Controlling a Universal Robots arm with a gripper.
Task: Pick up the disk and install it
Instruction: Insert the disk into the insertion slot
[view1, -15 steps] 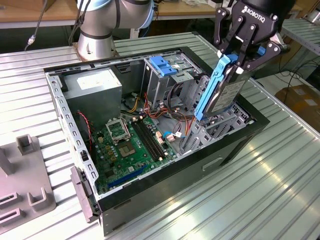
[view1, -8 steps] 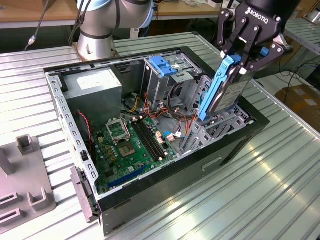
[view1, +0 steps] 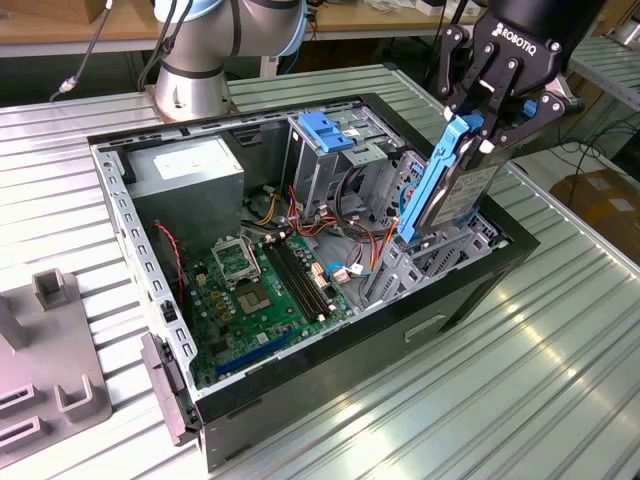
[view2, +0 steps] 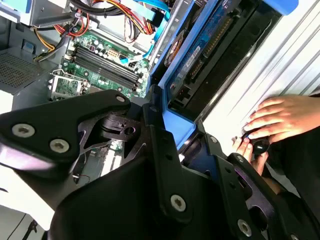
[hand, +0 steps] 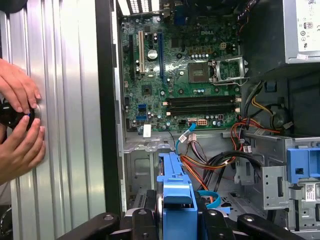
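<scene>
A robot gripper (view1: 481, 124) is clamped on the top end of the disk (view1: 452, 192), holding it nearly upright with a slight lean over the open computer case (view1: 128, 222). In the exterior view this is at about two o'clock of the case's interior. The disk's lower end dips among the grey metal bay walls by the case's right-hand corner; whether it touches them cannot be told.

The fingers pinch the bright blue plastic carrier frame, not the dark grey metal body. That looks the sounder hold: the drive is probably dense and rigid, heavy for its size and easily hurt by a knock. The second wrist view shows its bare circuit board and connector edge, which should not be squeezed. The frame is smooth moulded plastic and may flex a little under load.

At about seven o'clock of the disk lies the green motherboard (view1: 262, 285), studded with sockets and slots, with red, yellow and orange cables (view1: 352, 238) looping between. A blue bracket (view1: 325, 130) caps the silver drive cage (view1: 310, 165) at twelve o'clock of the case. In the first wrist view, a person's hands (hand: 19, 125) cup a small dark object on the ribbed metal table (view1: 520, 380), just outside the case wall.
</scene>
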